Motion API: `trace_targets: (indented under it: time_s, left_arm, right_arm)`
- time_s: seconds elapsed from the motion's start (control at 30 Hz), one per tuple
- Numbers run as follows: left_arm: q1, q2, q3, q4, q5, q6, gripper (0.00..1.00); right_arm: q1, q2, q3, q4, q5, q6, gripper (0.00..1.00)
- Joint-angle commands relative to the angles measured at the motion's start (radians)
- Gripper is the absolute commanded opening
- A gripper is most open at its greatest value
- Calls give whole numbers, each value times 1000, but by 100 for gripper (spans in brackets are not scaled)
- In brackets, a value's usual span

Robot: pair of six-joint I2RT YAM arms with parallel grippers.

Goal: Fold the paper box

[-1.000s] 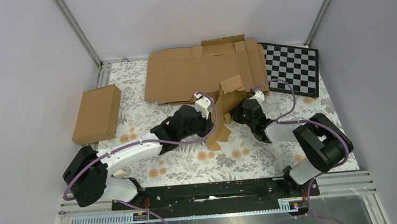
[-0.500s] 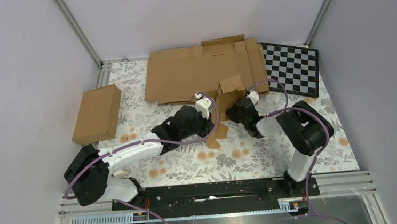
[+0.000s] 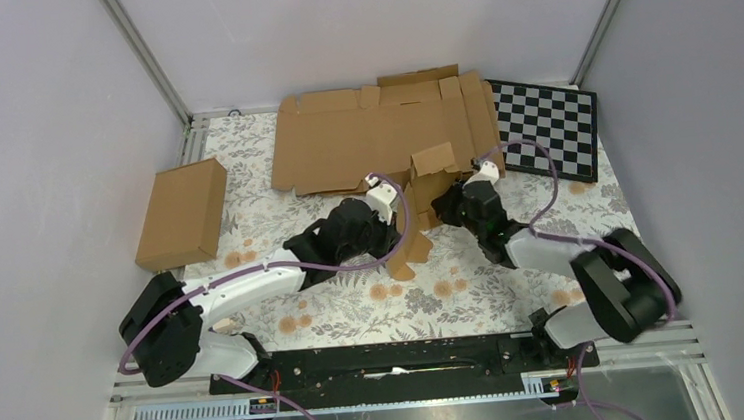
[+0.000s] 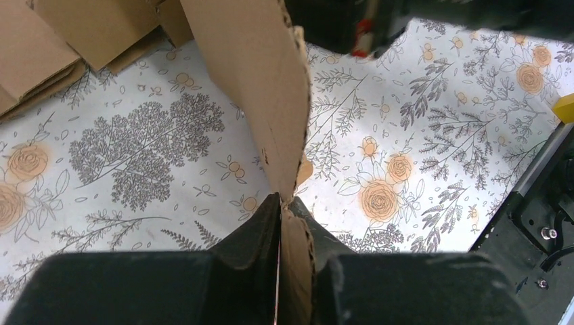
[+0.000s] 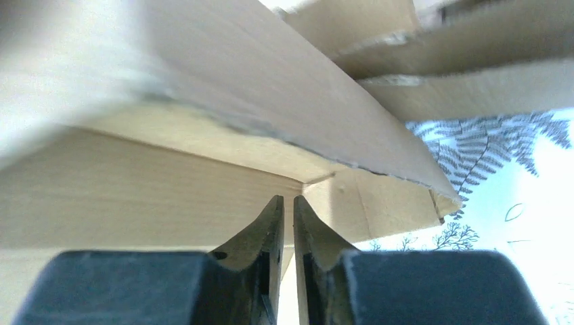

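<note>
The paper box [image 3: 432,168], a small brown mailer, stands half raised in the middle of the table, its flaps pointing up and down. My left gripper [image 3: 397,233] comes in from the left and is shut on its lower flap. In the left wrist view the cardboard edge [image 4: 250,61] is pinched between the fingertips of the left gripper [image 4: 288,203]. My right gripper [image 3: 445,206] sits against the box's right side. Seen from the right wrist, the right gripper [image 5: 288,203] has only a thin slit between its fingers, with nothing in it, tips just short of a box panel [image 5: 169,196].
A larger closed carton [image 3: 183,213] lies at the left. Wide flat cardboard sheets [image 3: 372,135] lie behind the box, and a checkerboard [image 3: 550,126] is at the back right. A floral cloth [image 3: 356,307] covers the table.
The right arm has swung its elbow out to the right and raised its gripper slightly, and its jaws have parted a little. The left arm and the box have held still.
</note>
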Motion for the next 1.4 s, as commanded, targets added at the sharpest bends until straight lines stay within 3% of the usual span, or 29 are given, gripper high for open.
trace_targets:
  time_s: [0.0, 0.1, 0.2, 0.23, 0.4, 0.57, 0.67, 0.83, 0.93, 0.97, 1.07, 1.1, 1.23, 1.37]
  left_arm:
    - [-4, -56, 34, -1, -37, -26, 11]
    - [-5, -82, 41, -29, -18, -43, 11]
    - [-5, -111, 49, -72, -11, -56, 11]
    - [-4, -120, 59, -97, 9, -59, 10]
    - [-3, -136, 180, -345, 48, -75, 0]
    - [11, -122, 349, -674, 134, -91, 0]
    - [44, -111, 421, -812, 220, -112, 0]
    - [127, -122, 437, -863, 441, -131, 0]
    - [191, -92, 429, -897, 462, -113, 0]
    - [218, -70, 430, -917, 424, -101, 3]
    - [311, 11, 449, -939, 303, -95, 52]
    - [315, 34, 464, -928, 283, -92, 63]
    - [316, 22, 463, -785, 313, -130, 81]
    - [328, -81, 361, -655, 275, -188, 86]
  right_arm:
    - [-13, -173, 28, -154, -15, -166, 20]
    - [-25, -309, -17, -201, 28, -211, 31]
    - [-46, -402, -55, -233, 60, -257, 67]
    - [-52, -418, -53, -254, 62, -270, 74]
    - [-62, -436, 10, -377, -13, -287, 99]
    - [-62, -549, 8, -469, -130, -243, 100]
    - [-62, -596, 9, -549, -281, -234, 100]
    - [-62, -661, 27, -735, -360, -179, 100]
    - [-62, -718, 21, -794, -388, -153, 100]
    - [-62, -737, 17, -813, -386, -144, 100]
    - [-62, -778, -10, -829, -368, -120, 100]
    - [-62, -782, -18, -828, -368, -113, 100]
    - [-62, -767, -44, -829, -378, -100, 100]
    - [-62, -745, -62, -829, -329, -108, 100]
